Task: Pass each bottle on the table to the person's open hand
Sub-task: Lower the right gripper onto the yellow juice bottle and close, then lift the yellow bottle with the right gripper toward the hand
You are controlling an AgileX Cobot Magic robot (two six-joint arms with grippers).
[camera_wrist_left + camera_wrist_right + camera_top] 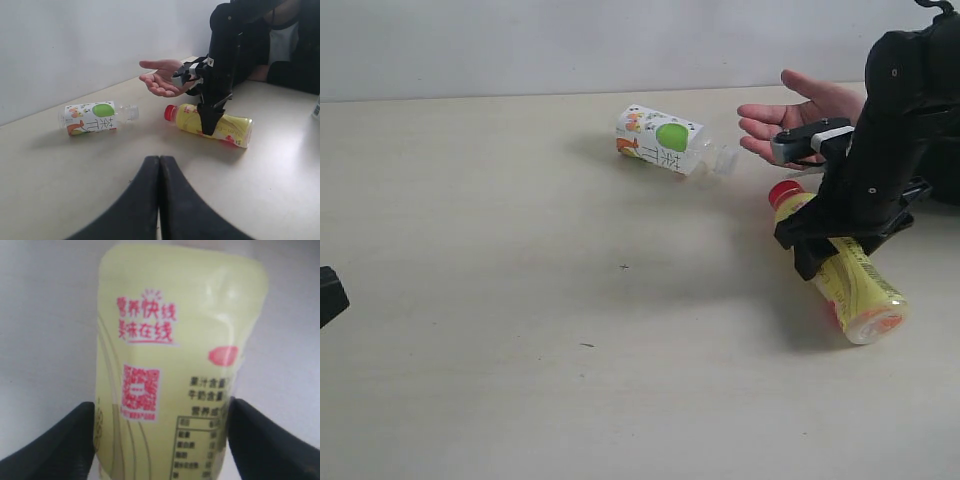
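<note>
A yellow bottle (855, 285) with a red cap lies on its side on the table (520, 330), near the right. My right gripper (815, 250) has come down over its middle, and in the right wrist view both black fingers (60, 440) press against the sides of the yellow bottle (175, 365). A clear bottle with a green-white label (665, 142) lies on its side farther back. The person's open hand (800, 110) waits palm up just behind the right arm. My left gripper (160, 162) hovers shut and empty over the table, far left.
The person in black clothing (295, 45) sits behind the table's far right side. A small pale object (316, 107) shows at the edge of the left wrist view. Tiny dark specks (624, 266) dot the tabletop.
</note>
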